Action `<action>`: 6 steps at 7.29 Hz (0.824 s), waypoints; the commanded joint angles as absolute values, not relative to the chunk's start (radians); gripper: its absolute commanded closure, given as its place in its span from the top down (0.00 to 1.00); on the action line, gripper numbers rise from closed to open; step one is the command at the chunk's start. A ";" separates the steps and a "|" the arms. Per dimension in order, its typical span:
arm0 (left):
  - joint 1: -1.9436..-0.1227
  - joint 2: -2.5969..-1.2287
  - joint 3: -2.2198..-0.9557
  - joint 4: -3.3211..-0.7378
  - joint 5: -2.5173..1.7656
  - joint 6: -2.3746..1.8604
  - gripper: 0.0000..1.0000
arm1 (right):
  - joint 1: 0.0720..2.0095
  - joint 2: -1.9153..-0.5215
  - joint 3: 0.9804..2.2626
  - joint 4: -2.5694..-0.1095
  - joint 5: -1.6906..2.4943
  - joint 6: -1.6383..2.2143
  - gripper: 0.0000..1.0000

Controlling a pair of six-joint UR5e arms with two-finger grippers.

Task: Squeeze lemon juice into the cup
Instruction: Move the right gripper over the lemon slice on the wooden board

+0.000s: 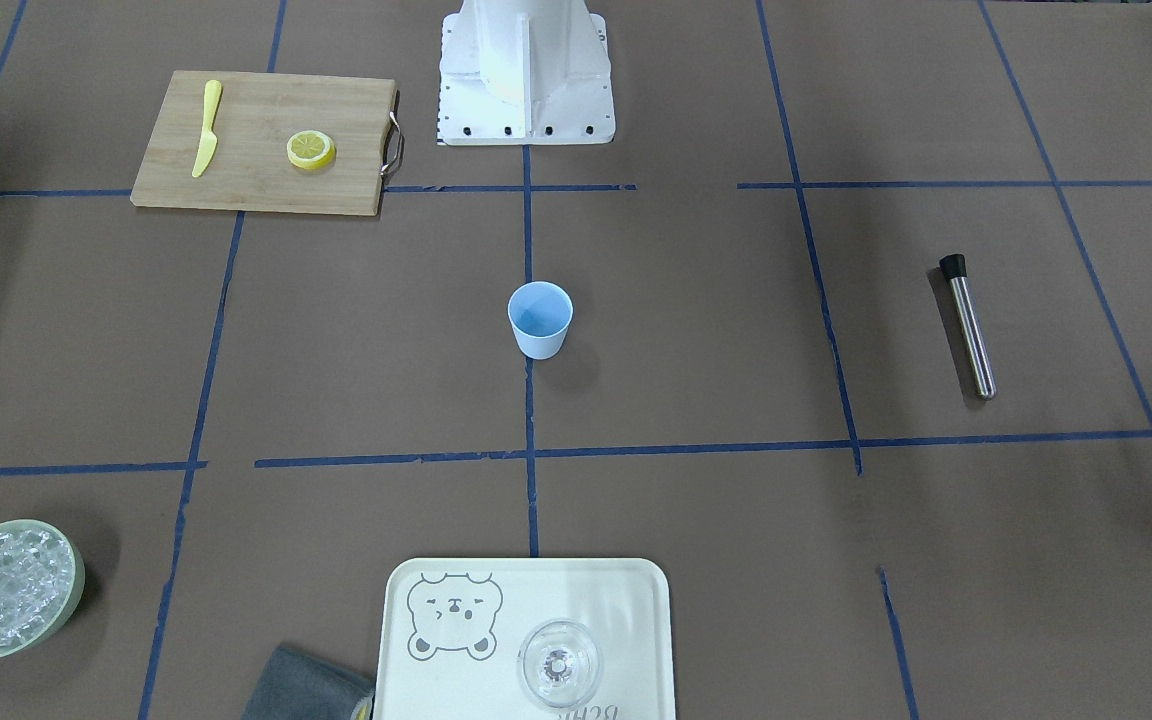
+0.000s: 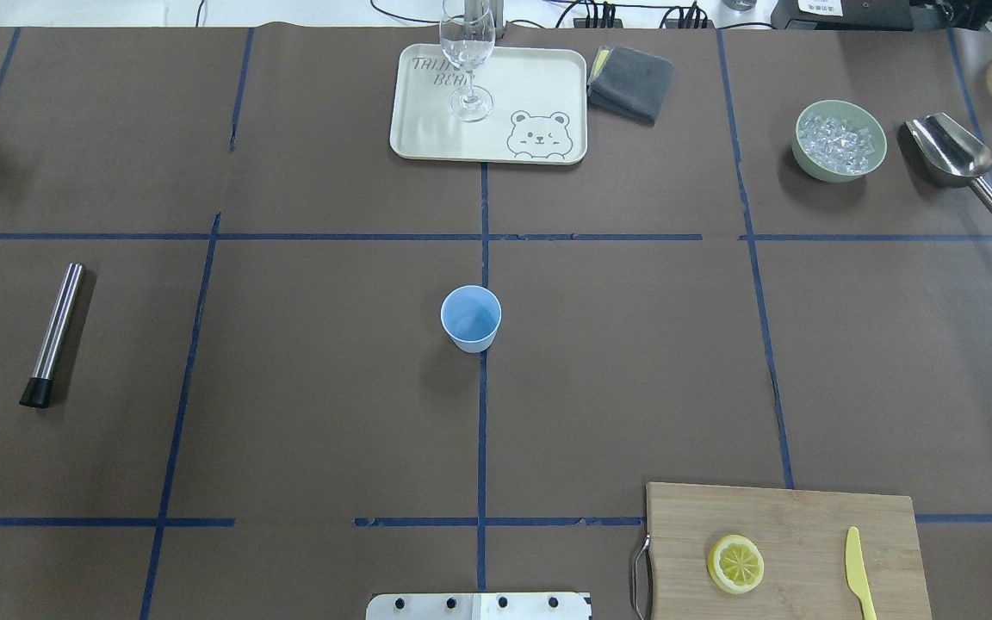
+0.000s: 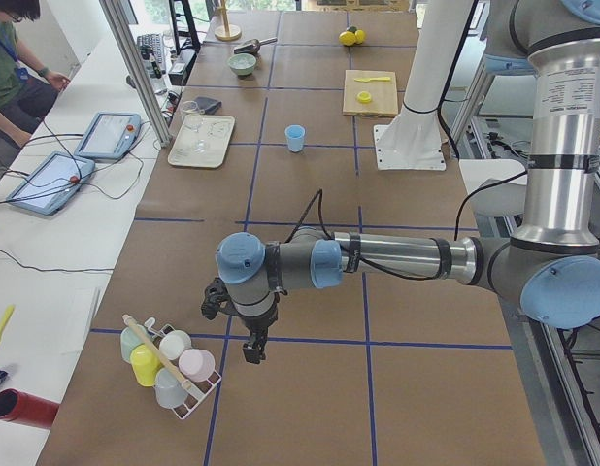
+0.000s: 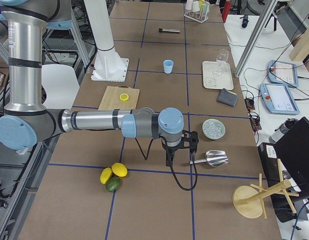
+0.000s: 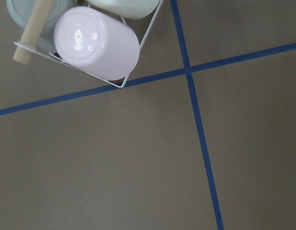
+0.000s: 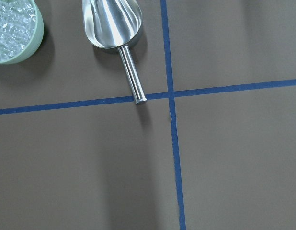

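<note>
A lemon slice lies on the wooden cutting board, also seen as the lemon at the overhead view's lower right. The pale-blue cup stands upright and empty at the table's middle; the same cup sits on the centre tape line. My left gripper hangs far off at the table's left end beside a cup rack. At the opposite end, my right gripper hovers by a metal scoop. Both show only in side views, and both are wide open.
A yellow knife lies on the board. A steel muddler, a tray with a clear glass, a grey cloth and a green bowl of ice ring the table. A person sits beside the table.
</note>
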State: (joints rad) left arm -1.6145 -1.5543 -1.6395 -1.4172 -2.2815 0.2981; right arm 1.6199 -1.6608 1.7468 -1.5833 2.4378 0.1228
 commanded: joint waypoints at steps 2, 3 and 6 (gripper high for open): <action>-1.614 -1.558 -1.667 -1.417 -2.283 0.293 1.00 | 1.623 -1.660 1.794 -1.577 2.439 0.135 1.00; -1.612 -1.574 -1.693 -1.420 -2.281 0.291 1.00 | 1.597 -1.635 1.839 -1.581 2.431 0.137 1.00; -1.591 -1.678 -1.706 -1.433 -2.283 0.206 1.00 | 1.461 -1.632 1.853 -1.514 2.503 0.244 1.00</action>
